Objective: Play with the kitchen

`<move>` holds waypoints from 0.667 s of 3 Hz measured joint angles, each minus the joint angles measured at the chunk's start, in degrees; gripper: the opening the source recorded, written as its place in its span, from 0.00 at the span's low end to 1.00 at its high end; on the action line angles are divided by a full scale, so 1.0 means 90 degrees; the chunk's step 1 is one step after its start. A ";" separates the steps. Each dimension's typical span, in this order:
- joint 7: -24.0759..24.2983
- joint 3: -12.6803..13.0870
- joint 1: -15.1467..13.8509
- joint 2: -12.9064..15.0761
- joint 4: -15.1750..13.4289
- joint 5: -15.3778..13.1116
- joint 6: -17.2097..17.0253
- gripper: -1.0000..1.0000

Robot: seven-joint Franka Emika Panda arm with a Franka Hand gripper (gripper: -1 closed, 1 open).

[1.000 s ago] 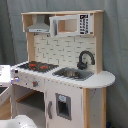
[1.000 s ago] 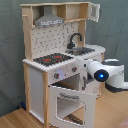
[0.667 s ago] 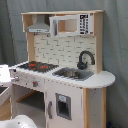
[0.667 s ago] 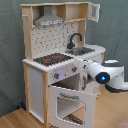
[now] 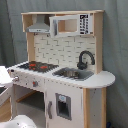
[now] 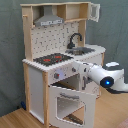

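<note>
One door down so far on the kitchen (image 6: pixel 55 65), arm (image 6: pixel 107 79) reaching in beside the stovetop (image 6: pixel 51 59) toward the knobs, pincer hidden so grip impossible to call, plenty left untouched.

White arm (image 6: pixel 107 77) reaches in horizontally (blue light glowing), gripper end hidden.

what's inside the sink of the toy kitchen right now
In the first exterior view the sink shows a grey basin with no clear item in it, under the black faucet. In the second exterior view its rim hides the basin, so the bottom cannot be checked there.
</note>
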 joint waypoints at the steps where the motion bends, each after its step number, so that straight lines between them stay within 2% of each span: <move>1: 0.0071 -0.0032 0.0076 -0.0243 -0.0259 -0.0072 0.0559 1.00; 2: 0.0079 -0.0095 0.0205 -0.0508 -0.0593 -0.0083 0.1075 1.00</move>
